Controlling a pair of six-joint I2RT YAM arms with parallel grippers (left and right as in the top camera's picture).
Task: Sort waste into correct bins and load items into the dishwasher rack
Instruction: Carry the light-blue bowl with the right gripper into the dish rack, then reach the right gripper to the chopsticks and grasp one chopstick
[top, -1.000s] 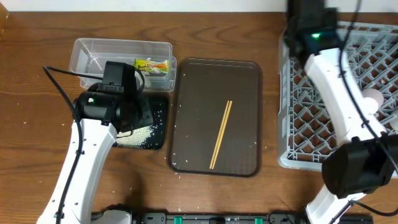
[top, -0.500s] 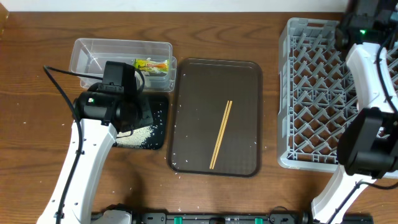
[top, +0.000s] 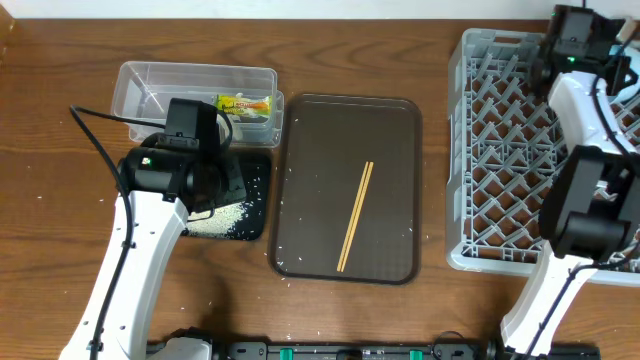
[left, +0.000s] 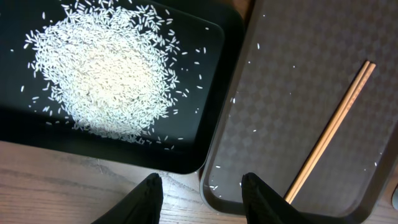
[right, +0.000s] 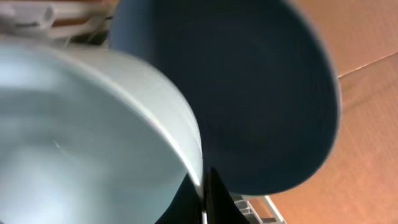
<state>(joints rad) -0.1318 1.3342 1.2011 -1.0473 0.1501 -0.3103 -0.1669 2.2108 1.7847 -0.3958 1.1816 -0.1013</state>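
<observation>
My left gripper (left: 202, 186) hangs open and holds nothing, high over the wood where the black tray (left: 208, 37) meets the brown tray (left: 298, 56). A heap of rice (left: 102, 68) lies in the black tray. The wooden chopsticks (top: 356, 215) lie on the brown tray. A yellow-green wrapper (top: 245, 103) sits in the clear tub (top: 195, 75). In the right wrist view, my right gripper (right: 202, 186) is shut on the rim of the light-blue bowl (right: 81, 124), with the dark-blue bowl (right: 249, 81) close behind it. That arm reaches over the back right corner of the grey rack (top: 500, 150).
Stray rice grains dot the brown tray (top: 310, 140) and the table by the black tray (top: 250, 185). The rack fills the right side of the table. My left arm crosses the front left of the table, with a black cable looping to its left.
My right arm has swung from the rack's back left corner to its back right corner. The left arm and gripper have stayed put.
</observation>
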